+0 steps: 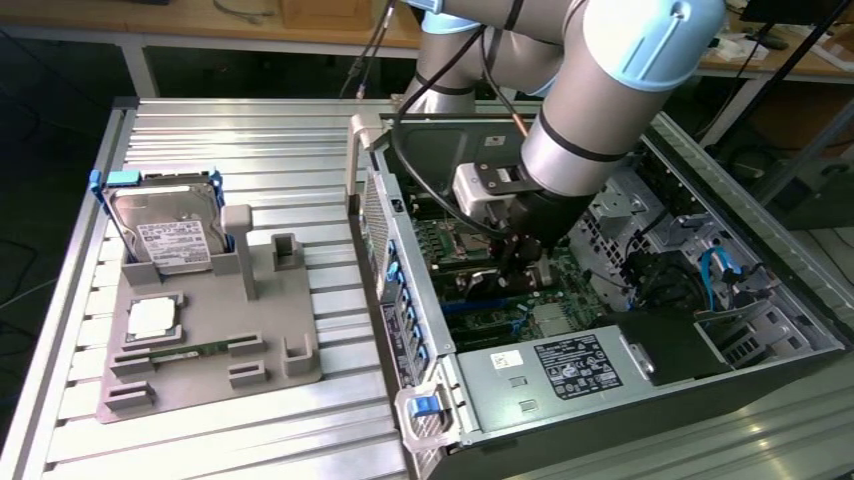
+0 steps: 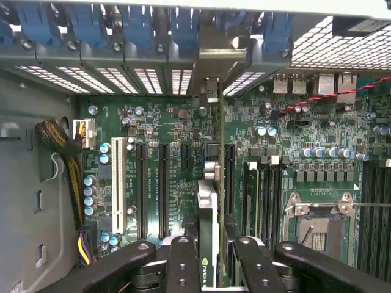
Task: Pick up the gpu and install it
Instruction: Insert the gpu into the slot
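so the gripper [image 2: 211, 247] is down inside the open PC case [image 1: 407, 300], fingers [image 2: 182, 262] pinching the gpu [image 2: 208, 210] edge-on; card stands upright over the motherboard [image 2: 162, 131] slots, bracket end toward the case's rear wall; can't tell if it's seated

The gpu [image 2: 208, 207] shows a bright metal edge and a glossy printed label between the matt black fingers [image 2: 182, 262] of the gripper [image 2: 209, 250]. The motherboard [image 2: 177, 140] is glossy green board dotted with shiny solder, set in a computer case [image 2: 36, 201] of dull grey sheet metal. The bench [image 1: 240, 130] is ribbed, satin aluminium, and the holder [image 1: 200, 350] on it is matt grey plastic.
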Controlling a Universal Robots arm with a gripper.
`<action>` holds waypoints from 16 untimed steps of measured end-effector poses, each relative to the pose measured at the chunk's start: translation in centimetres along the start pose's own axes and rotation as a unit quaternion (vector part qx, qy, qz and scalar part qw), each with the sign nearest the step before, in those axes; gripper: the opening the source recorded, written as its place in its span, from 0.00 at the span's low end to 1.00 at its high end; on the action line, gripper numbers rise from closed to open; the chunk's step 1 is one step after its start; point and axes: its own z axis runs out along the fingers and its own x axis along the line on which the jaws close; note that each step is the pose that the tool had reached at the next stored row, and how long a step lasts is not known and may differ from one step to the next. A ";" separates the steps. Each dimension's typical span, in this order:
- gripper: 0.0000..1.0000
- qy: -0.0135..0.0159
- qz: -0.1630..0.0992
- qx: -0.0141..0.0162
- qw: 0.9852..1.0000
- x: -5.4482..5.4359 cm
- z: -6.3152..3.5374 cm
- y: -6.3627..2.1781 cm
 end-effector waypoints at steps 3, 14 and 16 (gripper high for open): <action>0.27 0.000 0.000 0.000 1.000 0.0 0.04 0.04; 0.27 0.000 0.000 0.000 1.000 0.0 0.45 0.12; 0.27 0.000 0.000 0.000 1.000 0.0 0.53 0.15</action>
